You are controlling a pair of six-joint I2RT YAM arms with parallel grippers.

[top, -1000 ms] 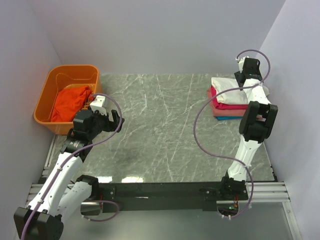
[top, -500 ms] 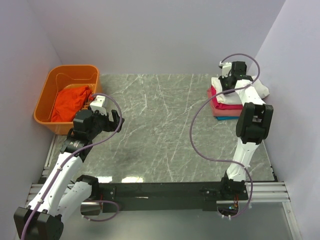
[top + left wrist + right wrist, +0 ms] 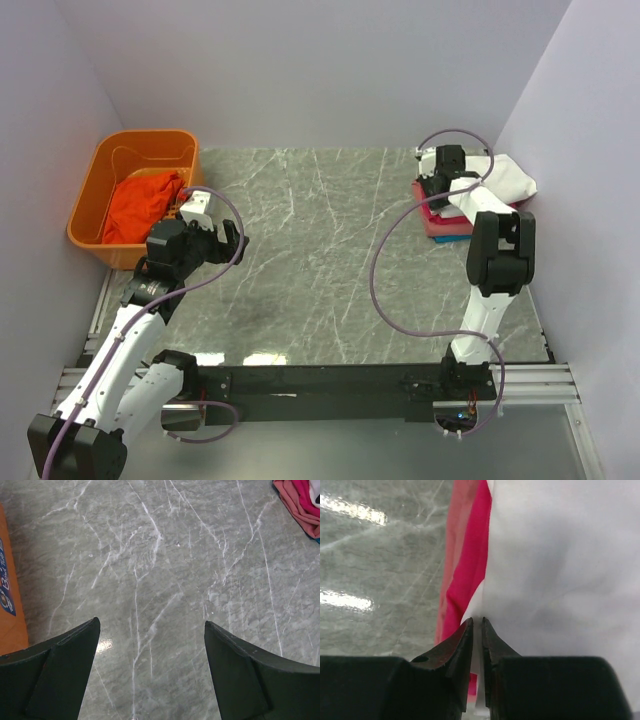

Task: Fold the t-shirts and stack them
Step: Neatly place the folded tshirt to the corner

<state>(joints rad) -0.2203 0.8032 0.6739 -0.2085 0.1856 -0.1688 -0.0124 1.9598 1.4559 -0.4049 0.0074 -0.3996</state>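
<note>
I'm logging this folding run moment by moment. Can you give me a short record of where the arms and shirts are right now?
Left gripper: open, above the bare marble table, near the orange basket
Right gripper: closed on an edge of the white t-shirt
Stack: far right corner; white t-shirt on top, magenta t-shirt and pink t-shirt beneath
Basket contents: orange-red t-shirt, crumpled
Not yet folded: the orange-red t-shirt
</note>
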